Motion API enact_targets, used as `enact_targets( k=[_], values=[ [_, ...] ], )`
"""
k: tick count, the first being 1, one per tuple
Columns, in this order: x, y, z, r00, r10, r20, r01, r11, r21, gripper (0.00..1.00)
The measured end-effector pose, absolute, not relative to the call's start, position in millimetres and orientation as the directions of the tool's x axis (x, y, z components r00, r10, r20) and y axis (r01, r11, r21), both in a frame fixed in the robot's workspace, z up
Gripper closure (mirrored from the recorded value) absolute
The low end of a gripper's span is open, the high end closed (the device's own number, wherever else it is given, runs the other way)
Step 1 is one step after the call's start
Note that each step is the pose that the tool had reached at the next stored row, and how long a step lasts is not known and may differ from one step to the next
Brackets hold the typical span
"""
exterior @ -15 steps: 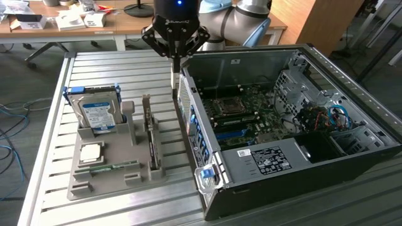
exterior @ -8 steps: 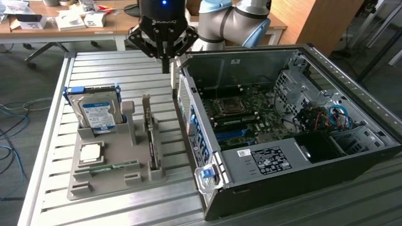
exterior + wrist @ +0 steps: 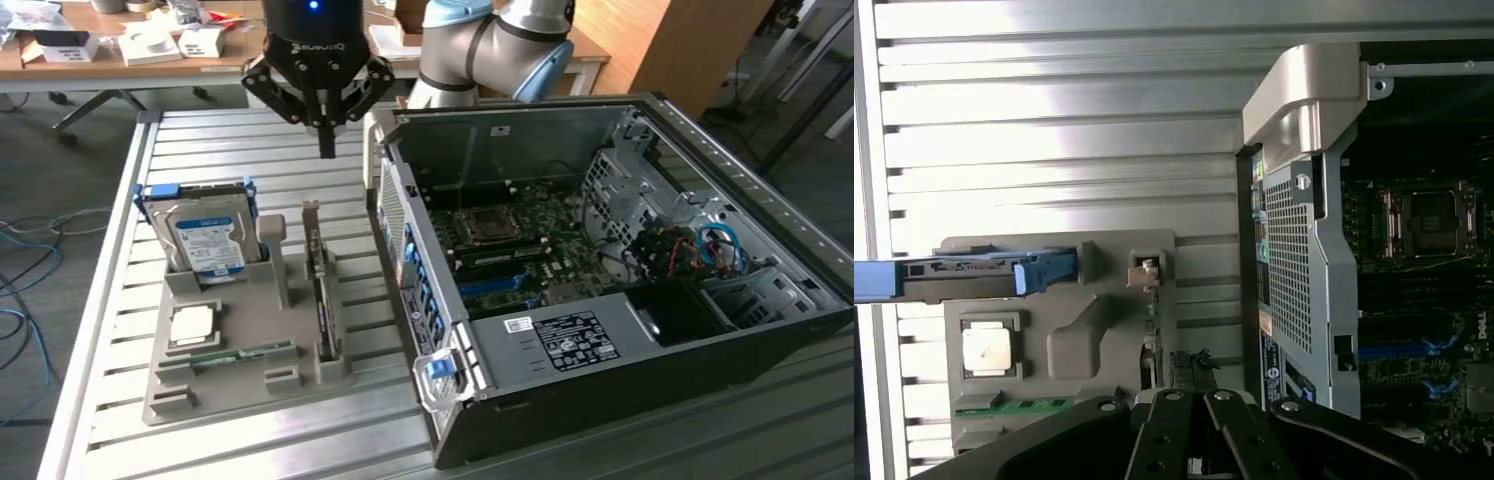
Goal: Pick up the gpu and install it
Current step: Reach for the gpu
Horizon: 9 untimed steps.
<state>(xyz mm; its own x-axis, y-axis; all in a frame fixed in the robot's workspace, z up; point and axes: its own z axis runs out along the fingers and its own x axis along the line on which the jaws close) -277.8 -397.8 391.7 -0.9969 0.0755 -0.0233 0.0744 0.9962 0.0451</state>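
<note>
The gpu (image 3: 320, 292) stands edge-on in a slot of the grey holder tray (image 3: 220, 385), its pale metal bracket at the far end. In the wrist view the gpu (image 3: 1147, 325) is a thin line in the tray (image 3: 1069, 345), bracket end up. My gripper (image 3: 326, 150) hangs above the slatted table, slightly to the right of the gpu and well above it. Its fingers are shut with nothing between them. The wrist view has the gripper (image 3: 1192, 378) just beside the gpu's line, toward the computer case.
The open computer case (image 3: 747, 215) lies on the exterior view's right, motherboard (image 3: 514, 240) exposed. The tray also holds a blue-labelled hard drive (image 3: 207, 238), a processor (image 3: 191, 325) and a green memory stick (image 3: 227, 353). A cluttered desk (image 3: 120, 45) stands behind the table.
</note>
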Motion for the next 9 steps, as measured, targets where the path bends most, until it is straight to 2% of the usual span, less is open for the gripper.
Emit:
enact_targets(
  k=[9],
  values=[
    [-292.7, -397.8, 391.3, -0.997, 0.075, -0.023, 0.074, 0.996, 0.045, 0.89]
  ],
)
